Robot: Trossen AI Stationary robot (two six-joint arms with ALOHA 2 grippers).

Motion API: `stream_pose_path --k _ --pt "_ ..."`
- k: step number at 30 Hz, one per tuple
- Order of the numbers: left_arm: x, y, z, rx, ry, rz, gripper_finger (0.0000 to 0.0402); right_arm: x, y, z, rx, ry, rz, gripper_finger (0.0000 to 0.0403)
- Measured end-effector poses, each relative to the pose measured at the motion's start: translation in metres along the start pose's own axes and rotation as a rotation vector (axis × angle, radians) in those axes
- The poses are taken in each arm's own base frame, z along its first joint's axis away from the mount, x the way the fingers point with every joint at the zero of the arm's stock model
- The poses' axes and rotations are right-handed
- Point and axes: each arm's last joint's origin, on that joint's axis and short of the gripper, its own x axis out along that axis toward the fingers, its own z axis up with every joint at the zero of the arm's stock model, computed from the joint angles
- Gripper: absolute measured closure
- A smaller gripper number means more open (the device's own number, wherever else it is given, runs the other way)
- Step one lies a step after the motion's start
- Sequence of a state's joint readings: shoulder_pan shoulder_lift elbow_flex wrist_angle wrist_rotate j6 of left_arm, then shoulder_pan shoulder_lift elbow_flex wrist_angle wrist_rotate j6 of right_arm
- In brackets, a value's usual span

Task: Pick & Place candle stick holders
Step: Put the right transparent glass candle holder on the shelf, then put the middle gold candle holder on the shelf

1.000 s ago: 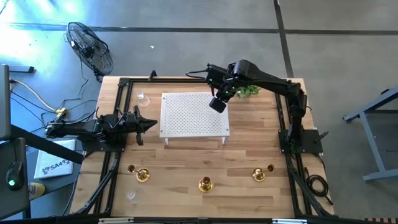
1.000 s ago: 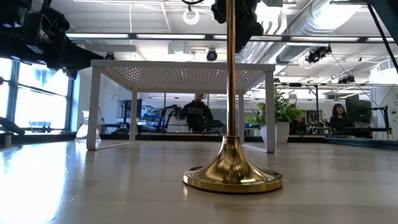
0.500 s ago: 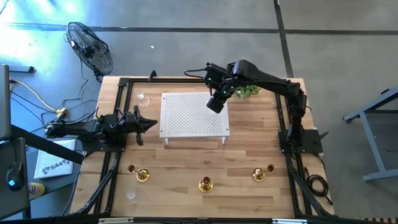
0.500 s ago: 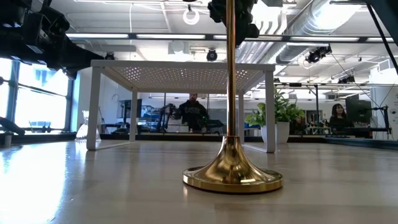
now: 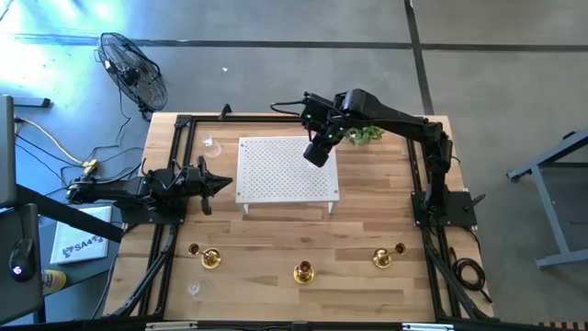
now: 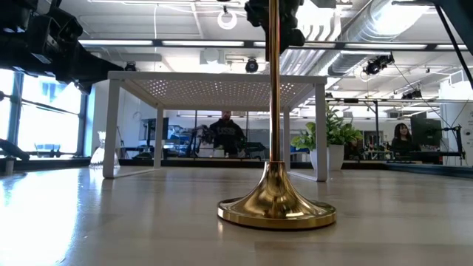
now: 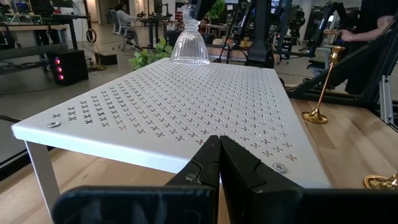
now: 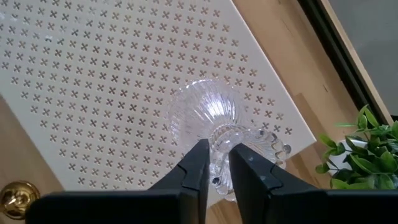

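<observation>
— Over the far right corner of the white stand [image 5: 287,168], see the right gripper [image 8: 216,163]? Its fingers were pinching the glass holder [image 8: 208,118]; now they're easing apart around the stem.

— So it's letting go. The holder sits upright on the stand, near the plant [image 5: 367,134]?

— Looks placed, I'd say. The left gripper [image 7: 219,163] waits at the stand's left edge, fingers pressed together, holding nothing.

— Three brass holders [image 5: 303,272] remain along the counter's [image 5: 367,221] near edge, and two more glass ones on the left.
</observation>
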State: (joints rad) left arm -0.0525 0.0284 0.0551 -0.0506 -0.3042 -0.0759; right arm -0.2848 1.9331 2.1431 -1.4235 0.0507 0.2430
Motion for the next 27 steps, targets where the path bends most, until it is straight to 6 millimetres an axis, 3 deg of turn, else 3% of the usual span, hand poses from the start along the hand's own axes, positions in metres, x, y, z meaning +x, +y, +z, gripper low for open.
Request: stream_pose_path --k 12,22,27 --pt "0.000 0.000 0.000 0.000 0.000 0.000 0.0400 0.000 0.004 0.000 -0.025 -0.014 -0.004 0.0269" --pt "0.000 0.000 0.000 0.000 0.000 0.000 0.0400 -0.001 0.016 0.003 -0.112 -0.078 0.001 0.0227" --pt "0.000 0.000 0.000 0.000 0.000 0.000 0.0400 -0.003 0.015 0.003 -0.113 -0.083 -0.017 0.0225"
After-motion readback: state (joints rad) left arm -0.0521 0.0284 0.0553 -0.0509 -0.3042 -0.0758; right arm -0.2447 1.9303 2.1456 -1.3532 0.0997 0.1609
